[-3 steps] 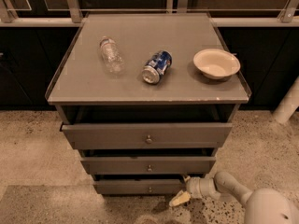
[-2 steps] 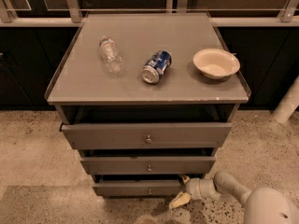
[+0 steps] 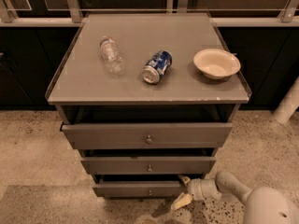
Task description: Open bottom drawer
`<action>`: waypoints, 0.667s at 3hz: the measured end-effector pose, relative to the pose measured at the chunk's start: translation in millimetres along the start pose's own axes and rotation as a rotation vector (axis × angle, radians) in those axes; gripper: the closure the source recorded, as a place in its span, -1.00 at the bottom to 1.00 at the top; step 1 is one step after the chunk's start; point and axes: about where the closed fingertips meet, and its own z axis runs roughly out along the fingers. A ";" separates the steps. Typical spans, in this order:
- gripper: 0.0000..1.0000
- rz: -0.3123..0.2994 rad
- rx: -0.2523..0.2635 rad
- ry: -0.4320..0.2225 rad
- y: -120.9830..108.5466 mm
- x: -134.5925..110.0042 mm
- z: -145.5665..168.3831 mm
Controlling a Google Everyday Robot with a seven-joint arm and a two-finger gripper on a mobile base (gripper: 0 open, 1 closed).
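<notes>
The bottom drawer is the lowest of three grey fronts, with a tiny round knob at its centre. It stands slightly out from the cabinet, with a dark gap above it. My gripper comes in from the lower right on a white arm. One finger sits at the drawer's upper right corner. The other finger hangs below, near the floor. The fingers are spread apart, at the drawer's right end.
The middle drawer and top drawer also stand slightly out. On the cabinet top lie a clear plastic bottle, a blue can on its side and a white bowl. Speckled floor surrounds the cabinet.
</notes>
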 end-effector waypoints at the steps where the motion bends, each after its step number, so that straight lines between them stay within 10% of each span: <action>1: -1.00 0.065 -0.064 -0.006 13.4 1.4 -6.1; 2: -1.00 0.065 -0.064 -0.006 13.5 1.4 -6.1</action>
